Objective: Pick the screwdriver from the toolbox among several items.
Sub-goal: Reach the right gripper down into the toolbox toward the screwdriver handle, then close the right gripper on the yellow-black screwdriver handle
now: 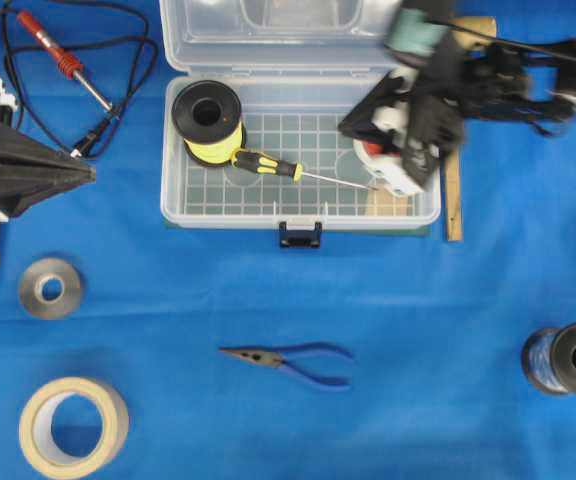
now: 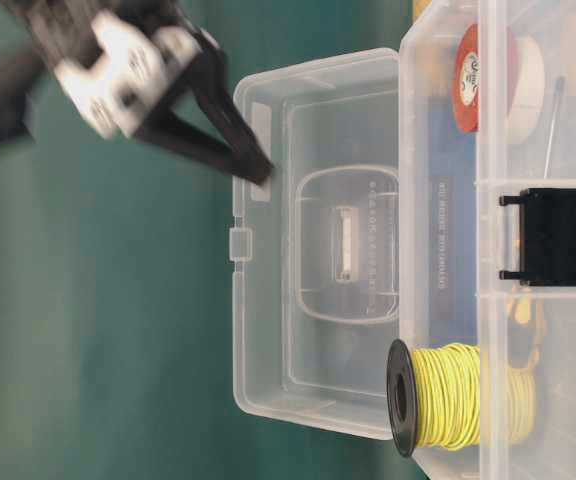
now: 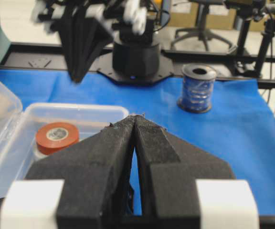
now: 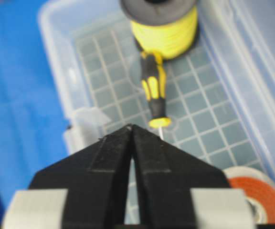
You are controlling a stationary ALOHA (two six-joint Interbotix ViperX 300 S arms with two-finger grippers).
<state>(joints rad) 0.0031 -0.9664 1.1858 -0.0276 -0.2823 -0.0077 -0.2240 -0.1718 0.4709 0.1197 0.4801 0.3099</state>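
The screwdriver (image 1: 268, 164), with a black-and-yellow handle and thin silver shaft, lies on the grid floor of the open clear toolbox (image 1: 173, 190). Its handle end rests against the black spool of yellow wire (image 1: 208, 120). In the right wrist view the screwdriver (image 4: 154, 88) lies just ahead of my right gripper (image 4: 132, 128), which is shut and empty. That gripper (image 1: 348, 127) hovers above the box's right half, over the red tape roll (image 4: 252, 195) and the tan block (image 1: 388, 205). My left gripper (image 1: 88, 175) is shut and empty, left of the box.
A red soldering iron (image 1: 63, 58) with a black cord lies back left. Blue pliers (image 1: 288, 360) lie in front of the box. A grey roll (image 1: 50, 288), a masking tape roll (image 1: 73, 427), a blue wire spool (image 1: 568, 360) and a wooden ruler (image 1: 453, 195) also lie around.
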